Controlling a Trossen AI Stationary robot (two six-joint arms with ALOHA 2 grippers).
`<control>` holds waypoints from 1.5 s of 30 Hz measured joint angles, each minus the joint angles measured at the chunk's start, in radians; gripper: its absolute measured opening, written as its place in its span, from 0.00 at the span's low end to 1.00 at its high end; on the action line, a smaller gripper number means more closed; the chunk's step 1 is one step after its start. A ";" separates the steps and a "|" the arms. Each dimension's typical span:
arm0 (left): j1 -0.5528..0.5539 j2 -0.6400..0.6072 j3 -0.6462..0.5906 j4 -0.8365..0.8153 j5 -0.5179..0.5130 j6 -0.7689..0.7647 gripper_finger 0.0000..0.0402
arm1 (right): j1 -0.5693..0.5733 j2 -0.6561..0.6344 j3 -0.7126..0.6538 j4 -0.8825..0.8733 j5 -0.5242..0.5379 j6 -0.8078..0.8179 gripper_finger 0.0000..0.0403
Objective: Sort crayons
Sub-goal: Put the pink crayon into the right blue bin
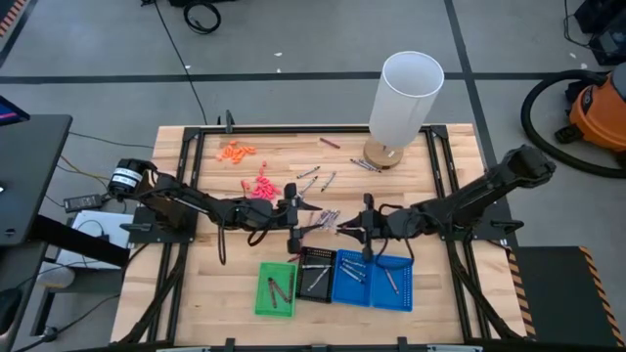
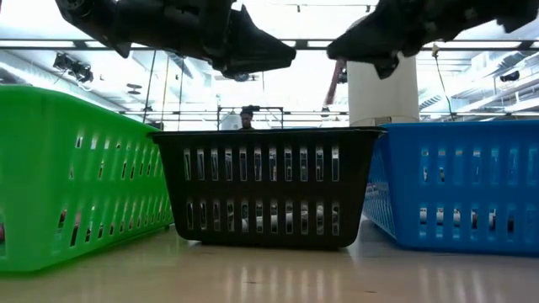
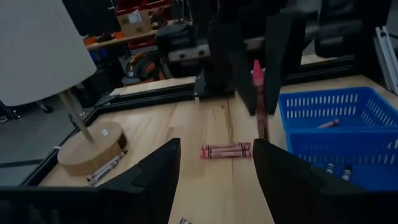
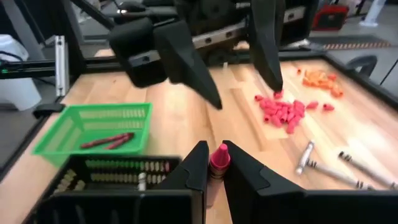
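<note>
My right gripper (image 1: 358, 227) (image 4: 214, 154) is shut on a pink-red crayon (image 4: 219, 157) (image 3: 257, 84) above the table's middle. Facing it, my left gripper (image 1: 296, 223) (image 3: 216, 144) stands open with nothing between its fingers. A few maroon crayons (image 1: 328, 217) (image 3: 226, 150) lie flat on the table under my right gripper. More grey crayons (image 1: 315, 179) (image 4: 329, 167) lie farther back. Green (image 1: 275, 290), black (image 1: 315, 274) and blue (image 1: 374, 284) trays stand in a row at the near edge, with crayons inside. My right gripper pinches the pink-red crayon between its two fingers, across its shaft just below the pointed tip (image 4: 220, 149). The fingers come in nearly level from the table's right. The crayon stands upright, tip up, its lower part (image 3: 261, 121) hanging below the fingers, clear of the table.
A lamp with a white shade (image 1: 406, 93) stands on a round wooden base (image 1: 383, 154) (image 3: 90, 149) at the far right. Clusters of orange bits (image 1: 237, 151) and pink-red bits (image 1: 260, 186) (image 4: 283, 111) lie at the far left. Black frame rails run along the table's sides.
</note>
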 joint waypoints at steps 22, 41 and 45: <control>0.002 0.000 0.000 -0.013 0.000 0.077 0.53 | 0.194 -0.127 0.000 -0.552 -0.271 0.624 0.11; 0.006 0.001 0.000 -0.026 0.000 0.092 0.53 | 0.337 -0.035 -0.030 -0.653 -0.308 0.978 0.13; 0.007 0.001 0.000 -0.027 -0.002 0.080 0.53 | 0.329 -0.043 -0.030 -0.655 -0.328 0.972 0.22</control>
